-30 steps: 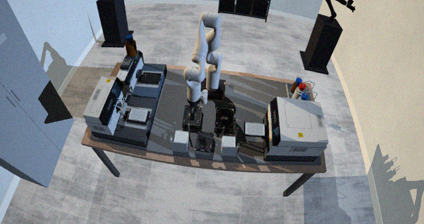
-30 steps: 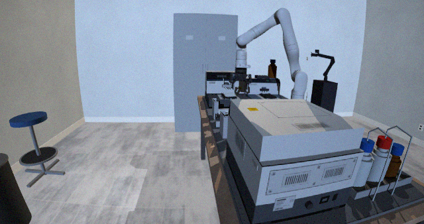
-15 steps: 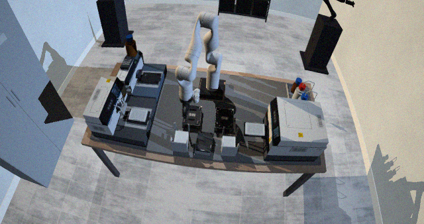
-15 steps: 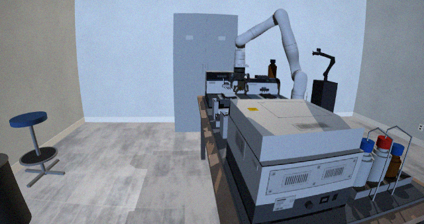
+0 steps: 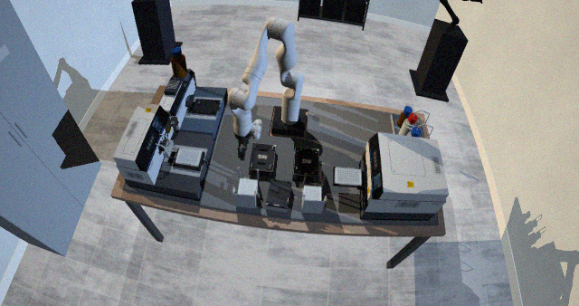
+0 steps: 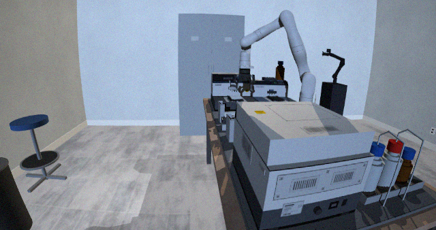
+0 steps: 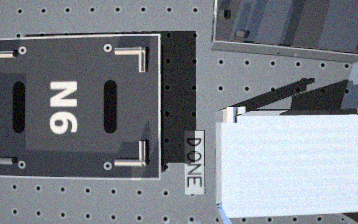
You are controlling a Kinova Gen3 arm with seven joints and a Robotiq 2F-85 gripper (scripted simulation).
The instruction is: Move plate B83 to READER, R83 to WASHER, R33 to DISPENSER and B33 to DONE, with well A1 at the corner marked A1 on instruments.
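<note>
My gripper (image 5: pixel 242 152), fingers spread and empty, above the bare table beside nest N6 (image 7: pixel 70 105), DONE rack (image 7: pixel 294 165) at three o'clock: careless descent risks clipping its wall.

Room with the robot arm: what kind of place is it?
Probably a science lab. A white robot arm stands on a table among boxy grey machines, a rack of capped bottles sits at one end, and a white tray of tiny wells waits beside a machine.
</note>
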